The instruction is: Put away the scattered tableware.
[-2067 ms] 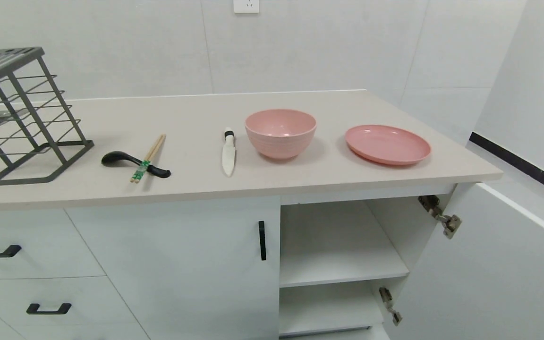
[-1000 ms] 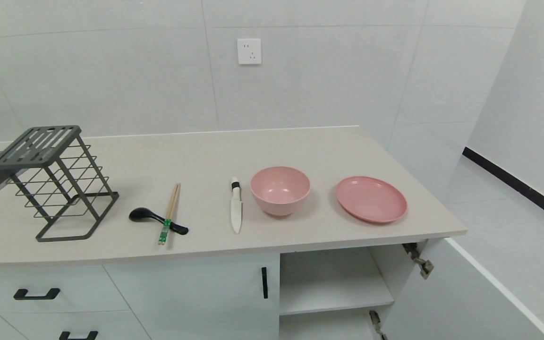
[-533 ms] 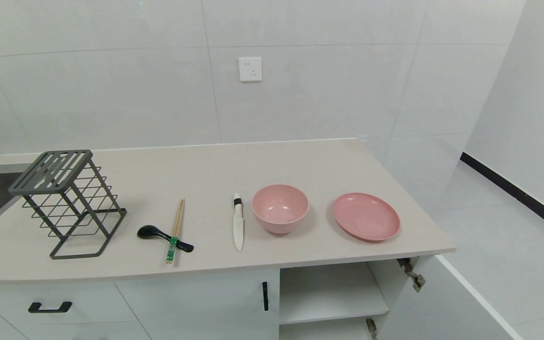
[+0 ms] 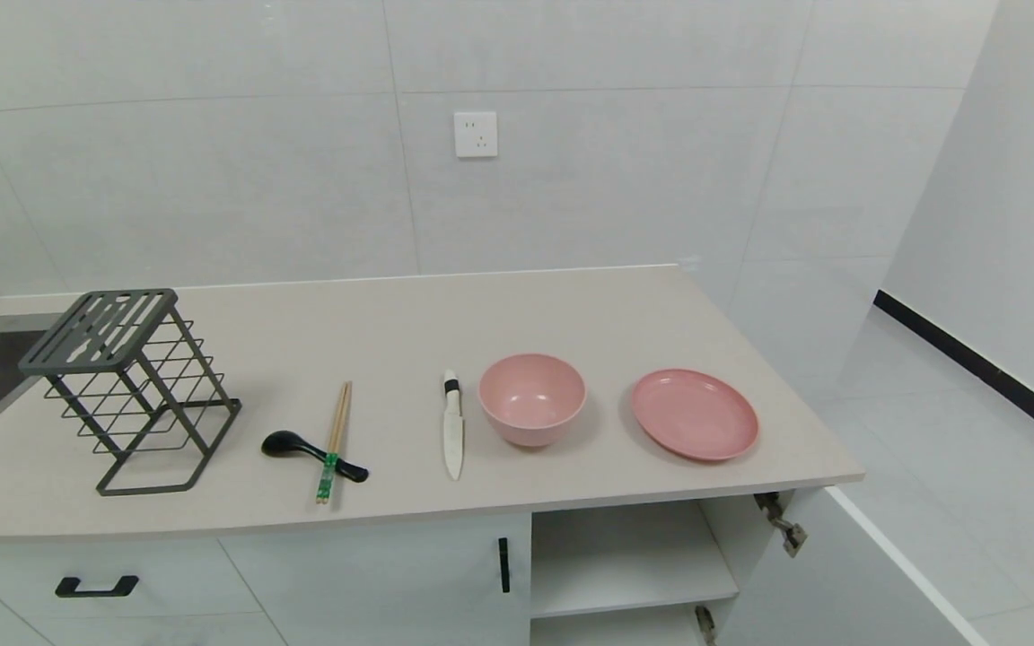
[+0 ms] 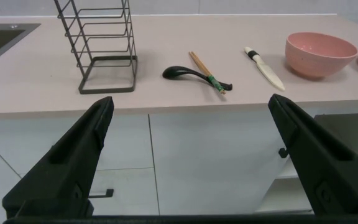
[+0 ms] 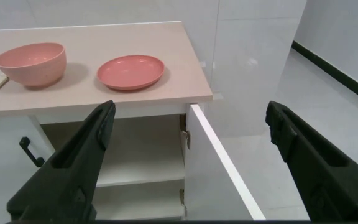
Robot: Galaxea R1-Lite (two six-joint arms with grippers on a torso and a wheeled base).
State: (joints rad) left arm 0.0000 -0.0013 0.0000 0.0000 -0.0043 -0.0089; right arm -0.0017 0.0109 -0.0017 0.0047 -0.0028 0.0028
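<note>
Head view: desk (image 4: 409,314) carried, left to right, wire rack (image 4: 127,386), black spoon (image 4: 288,442) with chopsticks (image 4: 336,431) lying across handle, knife (image 4: 452,435), pink bowl (image 4: 531,397), pink plate (image 4: 695,414). Cabinet door (image 4: 849,583) below plate stood open. Left tool (image 5: 191,102) and right tool (image 6: 189,109) both spread wide, empty.

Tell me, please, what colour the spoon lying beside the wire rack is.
Black. The spoon shows best in the head view.
</note>
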